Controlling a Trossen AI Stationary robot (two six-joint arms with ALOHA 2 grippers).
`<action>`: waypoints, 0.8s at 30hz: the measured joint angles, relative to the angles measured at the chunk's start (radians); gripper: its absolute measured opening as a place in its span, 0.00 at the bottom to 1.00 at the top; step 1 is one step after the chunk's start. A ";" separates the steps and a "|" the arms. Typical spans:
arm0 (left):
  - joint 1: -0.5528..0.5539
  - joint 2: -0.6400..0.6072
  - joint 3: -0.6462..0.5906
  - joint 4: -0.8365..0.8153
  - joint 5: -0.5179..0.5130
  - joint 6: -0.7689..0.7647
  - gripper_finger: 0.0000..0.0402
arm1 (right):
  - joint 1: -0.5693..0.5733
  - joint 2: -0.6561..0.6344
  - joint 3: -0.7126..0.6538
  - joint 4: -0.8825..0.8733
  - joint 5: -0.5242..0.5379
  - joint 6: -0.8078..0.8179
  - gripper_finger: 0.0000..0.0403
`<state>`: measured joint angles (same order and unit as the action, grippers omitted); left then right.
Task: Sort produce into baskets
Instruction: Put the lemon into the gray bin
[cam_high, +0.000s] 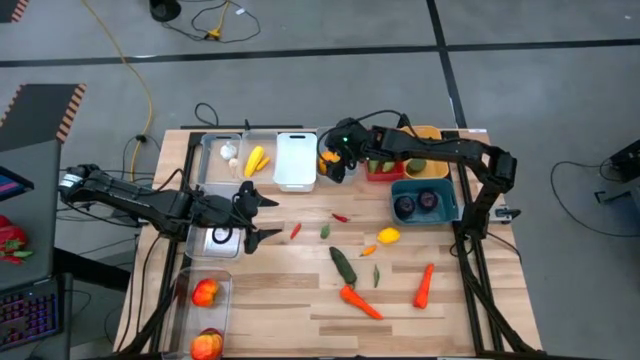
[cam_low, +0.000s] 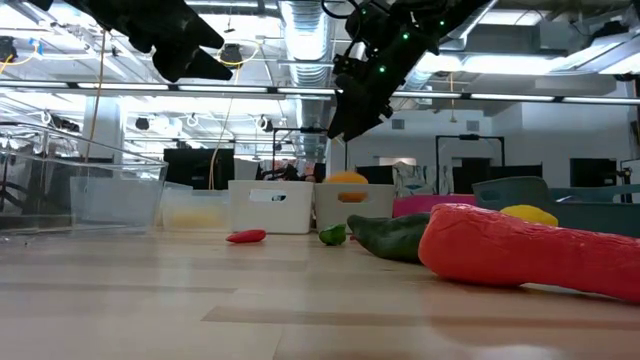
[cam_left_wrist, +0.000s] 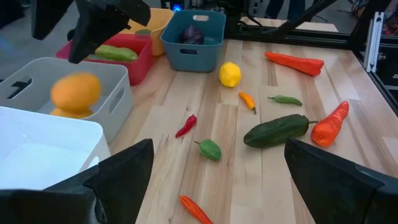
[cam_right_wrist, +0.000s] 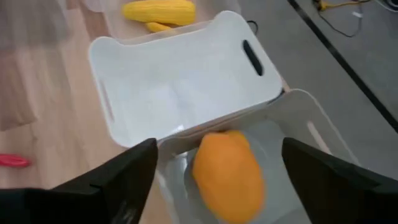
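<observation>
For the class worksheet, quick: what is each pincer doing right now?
Left pincer: open, empty, above the table.
Right pincer: open, above the grey bin; orange fruit lies below it.

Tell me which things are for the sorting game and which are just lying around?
For the game: orange fruit in the grey basket, white basket, teal basket, cucumber, red pepper, lemon.
Just lying around: yellow cable, black cables on the floor.

The orange fruit (cam_right_wrist: 227, 175) is motion-blurred in the grey basket (cam_right_wrist: 311, 134), whose near side is cut off.
</observation>
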<state>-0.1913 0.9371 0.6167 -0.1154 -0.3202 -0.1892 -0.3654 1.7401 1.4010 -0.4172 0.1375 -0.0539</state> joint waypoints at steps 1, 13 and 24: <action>0.000 0.000 0.000 0.000 0.000 -0.005 0.87 | -0.003 0.000 0.000 0.000 0.011 -0.002 0.94; 0.000 0.000 0.000 0.000 0.000 -0.007 0.87 | 0.007 -0.047 0.000 -0.120 0.018 -0.069 0.96; 0.000 0.000 0.000 0.000 -0.001 -0.009 0.87 | 0.172 -0.220 0.000 -0.445 0.018 -0.027 0.97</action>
<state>-0.1913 0.9371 0.6170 -0.1154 -0.3210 -0.1982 -0.1934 1.5204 1.4014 -0.8625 0.1551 -0.0814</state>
